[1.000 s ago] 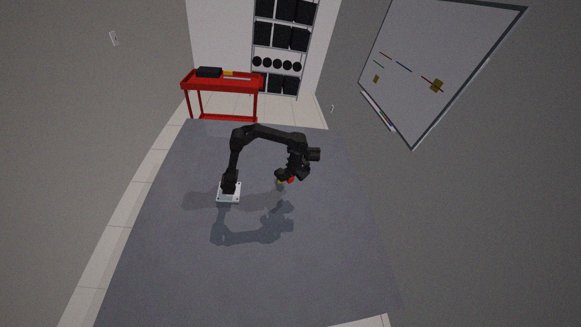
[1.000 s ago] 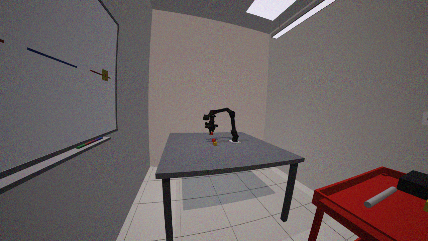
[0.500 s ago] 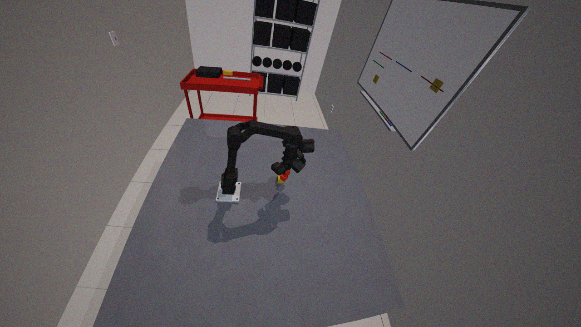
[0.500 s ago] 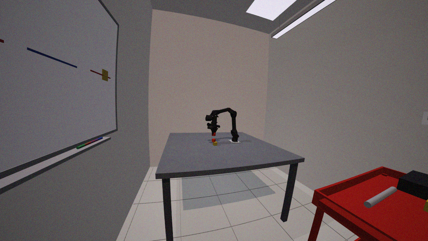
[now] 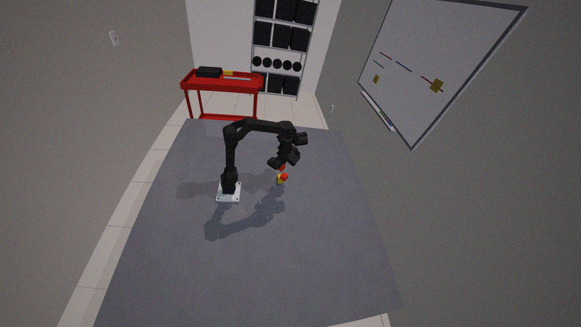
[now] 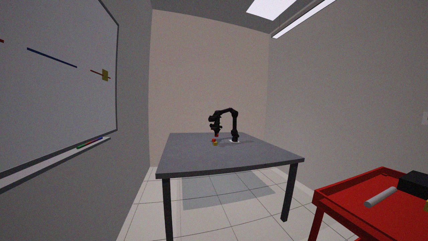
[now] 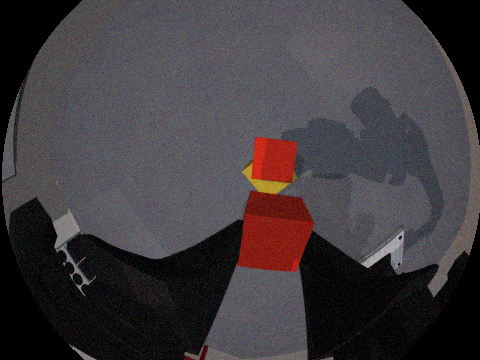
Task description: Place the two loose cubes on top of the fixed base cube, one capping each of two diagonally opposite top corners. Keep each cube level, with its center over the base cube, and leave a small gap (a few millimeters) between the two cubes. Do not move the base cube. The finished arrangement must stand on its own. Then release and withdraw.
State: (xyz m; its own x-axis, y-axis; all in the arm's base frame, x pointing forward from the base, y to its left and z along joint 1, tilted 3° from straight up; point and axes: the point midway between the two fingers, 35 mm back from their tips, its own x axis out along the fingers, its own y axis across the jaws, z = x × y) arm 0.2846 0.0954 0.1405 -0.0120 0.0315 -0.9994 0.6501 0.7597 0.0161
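The yellow base cube [image 5: 278, 179] [image 6: 215, 144] [image 7: 270, 188] stands on the table. One red cube [image 5: 284, 176] [image 6: 213, 140] [image 7: 279, 161] rests on its top, off to one side, and hides much of it in the wrist view. It looks level. My gripper [image 5: 282, 165] [image 6: 216, 133] [image 7: 272, 231] is shut on the other red cube [image 5: 281, 167] [image 6: 216, 135] [image 7: 274, 246], which hangs in the air above the height of the placed cube. In the wrist view the held cube covers the area just below the base cube's near corner.
The grey table [image 5: 251, 276] [image 6: 239, 158] carries the arm's white base plate [image 5: 221, 198] [image 6: 230, 140] [image 7: 384, 251]. A red cart [image 5: 219, 84] [image 6: 353, 206] stands beyond the table, a whiteboard [image 5: 438, 44] [image 6: 65, 89] hangs on the wall. The arm's shadow falls near the cubes.
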